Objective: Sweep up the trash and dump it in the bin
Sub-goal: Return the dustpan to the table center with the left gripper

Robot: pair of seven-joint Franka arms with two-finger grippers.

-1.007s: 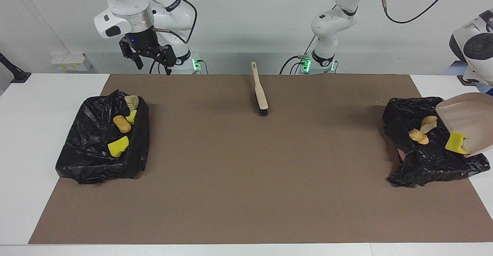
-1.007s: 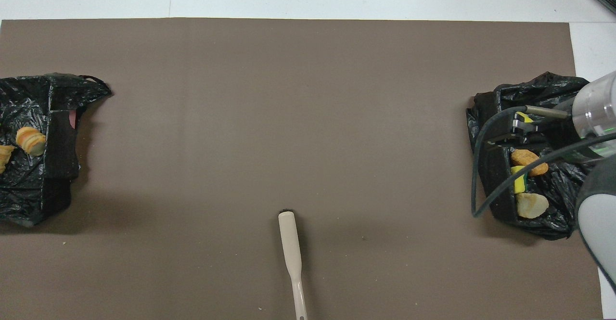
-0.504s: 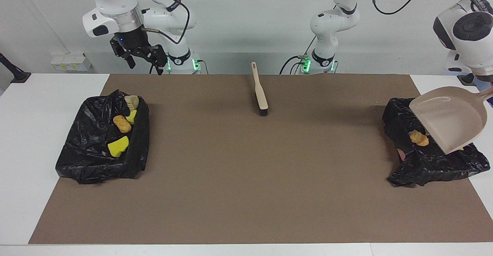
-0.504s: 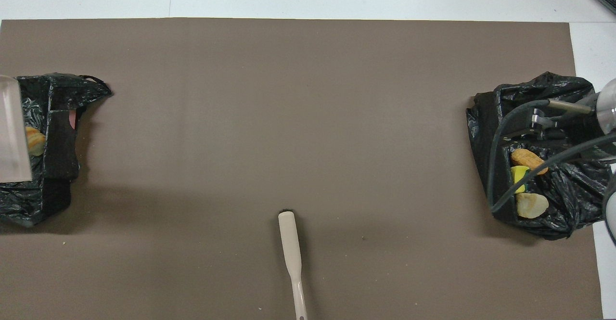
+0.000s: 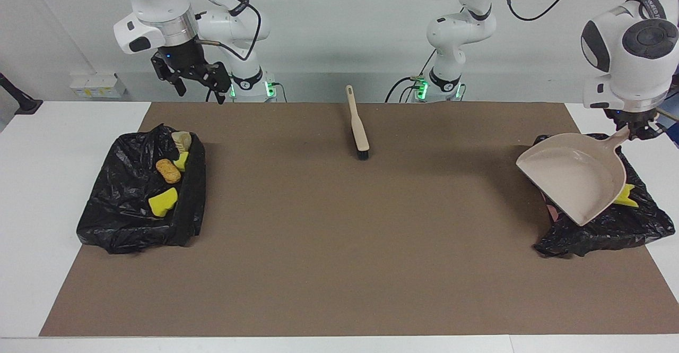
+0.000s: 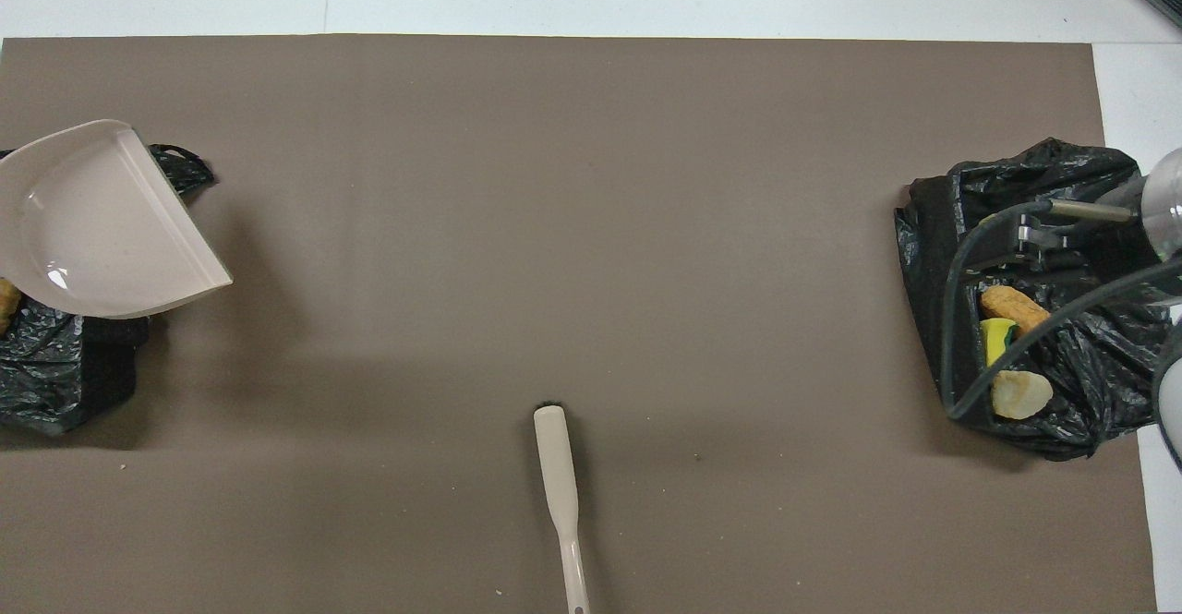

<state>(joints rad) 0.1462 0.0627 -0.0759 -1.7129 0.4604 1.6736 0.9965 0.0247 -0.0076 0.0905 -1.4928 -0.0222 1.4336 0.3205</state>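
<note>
The left gripper [image 5: 641,130] hung over the black bin bag [image 5: 636,225] at the left arm's end of the counter [image 5: 32,183], its fingers pinching the handle of the beige dustpan [image 5: 575,178]. The pan was held up in the air, tilted, its open mouth turned toward the middle of the brown mat [image 5: 339,225] and its scoop bare inside. Under its rim one bright yellow sponge chunk [image 5: 626,196] showed, lying in that bag; in the overhead view a sliver of an orange-tan lump [image 6: 6,300] peeked out beside the pan. The rest of that bag's contents were hidden by the pan.

The right gripper [image 5: 197,79] waited in the air near its own base, fingers spread and holding nothing. At the right arm's end of the counter the second black bin bag [image 5: 132,209] held four scraps: a pale beige rock-like lump [image 5: 181,139] nearest the robots, a small yellow sponge piece [image 5: 182,161] touching an orange-brown lump [image 5: 168,171], and a larger yellow sponge chunk [image 5: 163,203] farthest from the robots.

The beige brush [image 5: 358,125] lay flat on the mat between the two arm bases, its black bristles pointing away from the robots, well apart from both bags.
</note>
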